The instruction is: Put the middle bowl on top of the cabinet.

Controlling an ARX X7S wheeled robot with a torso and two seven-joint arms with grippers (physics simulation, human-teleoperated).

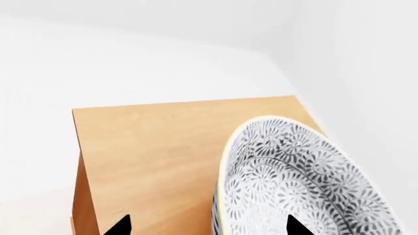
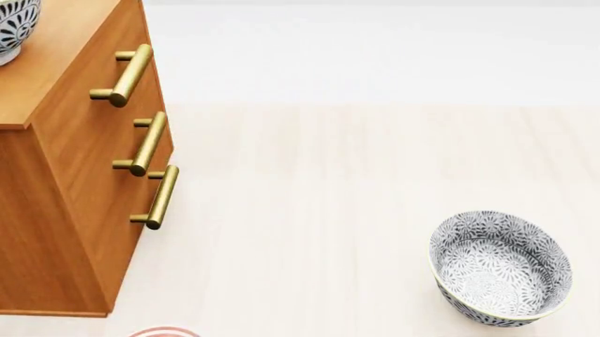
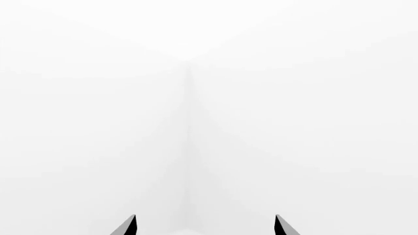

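Note:
A grey-and-white floral bowl rests on the cabinet's light flat top; I take it for the middle bowl. In the head view it shows at the far left edge, on the cabinet, only partly in frame. My left gripper is open, its dark fingertips wide apart. The bowl's near rim stands between them, one tip over the inside and one over bare wood. I cannot tell whether either tip touches the bowl. My right gripper is open and faces blank white. Neither arm shows in the head view.
A look-alike floral bowl sits on the pale tabletop at the right. The rim of a plate with red rings peeks in at the bottom edge. Three brass handles stick out from the cabinet front.

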